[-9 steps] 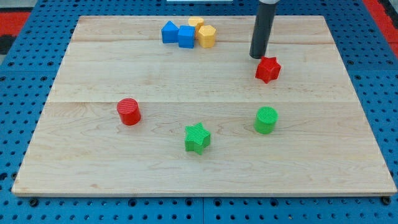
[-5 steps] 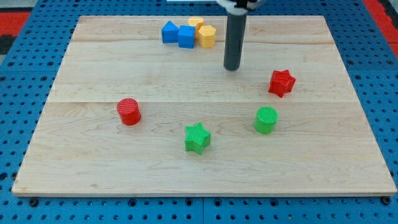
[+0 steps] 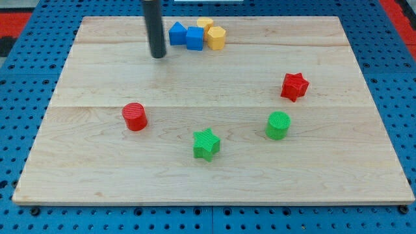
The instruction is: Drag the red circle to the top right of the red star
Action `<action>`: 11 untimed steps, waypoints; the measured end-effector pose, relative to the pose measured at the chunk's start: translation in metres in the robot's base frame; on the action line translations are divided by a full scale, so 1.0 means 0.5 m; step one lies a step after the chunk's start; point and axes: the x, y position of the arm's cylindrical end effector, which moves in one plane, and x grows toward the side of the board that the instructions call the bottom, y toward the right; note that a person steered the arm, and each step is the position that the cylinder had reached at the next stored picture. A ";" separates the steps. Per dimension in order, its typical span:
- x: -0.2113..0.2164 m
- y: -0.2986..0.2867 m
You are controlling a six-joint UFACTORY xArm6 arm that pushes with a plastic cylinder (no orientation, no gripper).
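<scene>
The red circle stands on the wooden board at the view's left of middle. The red star lies far to its right, at the view's right. My tip is near the view's top, above and a little right of the red circle, well apart from it. It stands just left of the blue blocks and touches no block.
A blue block, a blue cube and two yellow blocks cluster at the view's top. A green star and a green cylinder sit lower, between the red circle and the red star. The wooden board lies on a blue pegboard.
My tip has slid from beside the red star leftward across the top of the board to the left of the blue blocks. The red star was nudged slightly right and down at first.
</scene>
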 end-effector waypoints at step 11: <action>0.436 -0.075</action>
